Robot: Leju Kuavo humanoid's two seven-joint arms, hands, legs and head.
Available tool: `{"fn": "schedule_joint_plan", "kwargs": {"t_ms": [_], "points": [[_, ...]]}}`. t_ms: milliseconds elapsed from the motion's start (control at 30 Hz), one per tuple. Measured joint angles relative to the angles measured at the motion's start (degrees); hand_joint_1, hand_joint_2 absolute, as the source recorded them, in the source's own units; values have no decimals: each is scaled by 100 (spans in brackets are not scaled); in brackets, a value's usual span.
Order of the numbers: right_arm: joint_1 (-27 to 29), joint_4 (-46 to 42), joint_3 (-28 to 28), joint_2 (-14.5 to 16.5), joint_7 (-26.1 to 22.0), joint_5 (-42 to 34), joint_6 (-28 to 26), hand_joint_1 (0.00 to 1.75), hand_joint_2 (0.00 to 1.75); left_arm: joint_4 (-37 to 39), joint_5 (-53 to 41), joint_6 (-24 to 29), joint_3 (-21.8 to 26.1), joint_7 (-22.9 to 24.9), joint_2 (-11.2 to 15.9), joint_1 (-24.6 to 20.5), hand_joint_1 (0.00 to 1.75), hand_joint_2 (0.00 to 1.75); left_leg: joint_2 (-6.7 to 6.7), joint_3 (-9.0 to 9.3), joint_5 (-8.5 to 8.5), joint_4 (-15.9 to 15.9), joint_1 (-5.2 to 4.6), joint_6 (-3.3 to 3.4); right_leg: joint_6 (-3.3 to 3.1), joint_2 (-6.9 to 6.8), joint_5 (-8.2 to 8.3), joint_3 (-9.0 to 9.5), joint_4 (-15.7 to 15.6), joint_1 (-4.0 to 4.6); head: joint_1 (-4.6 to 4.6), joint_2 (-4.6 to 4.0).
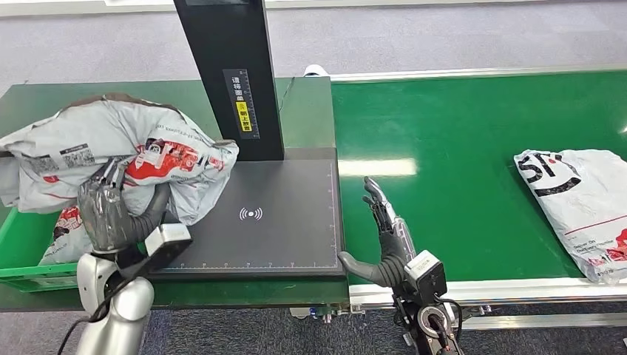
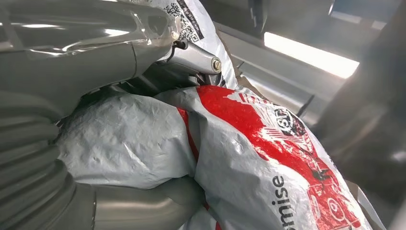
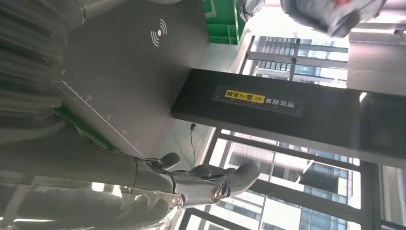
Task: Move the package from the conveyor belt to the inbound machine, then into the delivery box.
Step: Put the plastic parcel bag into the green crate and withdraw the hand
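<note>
Fingers (image 1: 111,177) of the left hand (image 1: 111,214) curled into the grey and red package (image 1: 126,151), thumb pressed in from the other side; crumpled plastic bunched between them, seen close in the left wrist view (image 2: 249,158). Package held over the left end of the inbound machine (image 1: 281,222), its lower part hanging toward the green delivery box (image 1: 29,251), its right corner over the edge of the dark scan plate. Black post (image 1: 229,74) with a yellow label rising behind the plate.

Fingers (image 1: 381,203) of the right hand (image 1: 388,240) stretched out and apart, holding nothing, thumb pointing toward the plate's near corner, palm above the green conveyor belt (image 1: 458,148). Farther right on the belt, well apart from that hand, a second grey package (image 1: 580,207) lying flat.
</note>
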Motion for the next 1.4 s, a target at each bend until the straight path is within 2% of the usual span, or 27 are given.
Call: {"fn": "schedule_joint_plan", "kwargs": {"t_ms": [167, 300, 433, 567, 667, 800, 1100, 1133, 1167, 1233, 1267, 1300, 1400], "points": [[28, -3, -23, -30, -47, -8, -31, 0, 175, 855, -3, -273, 563, 787, 289, -926, 175, 175, 6, 1, 3, 0, 0, -2, -5, 4, 5, -4, 1, 0, -1, 0], [38, -3, -28, -42, -65, -8, -64, 0, 175, 1720, 309, -59, 1059, 897, 537, -1671, 175, 175, 9, -6, 4, 0, 1, -3, -5, 7, 5, -7, 4, 1, -1, 0], [22, -2, -29, -54, -69, -9, -84, 0, 175, 2376, 402, 140, 1532, 985, 744, -2077, 175, 175, 9, -9, 4, 0, 1, -3, -5, 9, 4, -14, 4, 1, 0, 0], [-21, 4, -29, -58, -78, -16, -95, 0, 175, 3009, 187, -61, 1822, 1388, 902, -2341, 175, 175, 4, -15, 4, 0, 1, -3, -5, 7, 4, -17, 4, 1, 1, 0], [-56, 27, -28, -58, -88, -15, -94, 0, 175, 3647, -314, -631, 1882, 2006, 1032, -2575, 175, 175, 5, -15, 4, 0, 1, -4, -5, 7, 5, -16, 3, 1, 1, 0], [-173, 107, -27, -54, -93, -9, -56, 0, 175, 4547, -785, -1811, 1887, 2607, 1178, -2867, 175, 175, 7, -14, 6, 0, 1, -5, -6, 8, 6, -16, 4, 1, 0, 0], [-401, 338, -29, 13, -38, 31, -25, 0, 175, 5698, -922, -3411, 1953, 2743, 1313, -3304, 175, 175, -2, -16, 5, 0, 0, -5, -5, 2, 4, -13, 4, 0, 0, 0], [-413, 356, -29, 20, -33, 38, -25, 0, 175, 5759, -947, -3529, 1957, 2750, 1323, -3342, 154, 175, -4, -16, 6, 0, -1, -5, -5, 0, 4, -12, 4, -1, 0, 0], [-423, 374, -29, 27, -28, 43, -25, 0, 175, 5813, -975, -3621, 1959, 2761, 1330, -3373, 121, 175, -7, -15, 6, 0, -1, -5, -5, -2, 4, -11, 3, -1, 0, 0], [-434, 400, -29, 37, -21, 49, -25, 0, 175, 5892, -1016, -3703, 1959, 2796, 1339, -3412, 34, 175, -11, -13, 6, 0, -2, -5, -5, -6, 4, -7, 3, -2, 0, 0], [-436, 408, -29, 40, -19, 50, -25, 0, 175, 5918, -1029, -3673, 1958, 2812, 1341, -3420, 10, 175, -12, -11, 6, 0, -2, -5, -5, -7, 4, -6, 3, -2, 0, 0], [-435, 412, -29, 42, -17, 50, -25, 0, 175, 5936, -1036, -3587, 1958, 2821, 1339, -3423, 0, 175, -12, -11, 6, 0, -2, -5, -5, -7, 4, -6, 3, -2, 1, 0], [-417, 414, -29, 42, -11, 45, -25, 0, 175, 5957, -1022, -3064, 1960, 2706, 1315, -3401, 0, 175, -11, -10, 6, 1, -2, -5, -5, -6, 4, -8, 3, -2, 0, 0]]}}
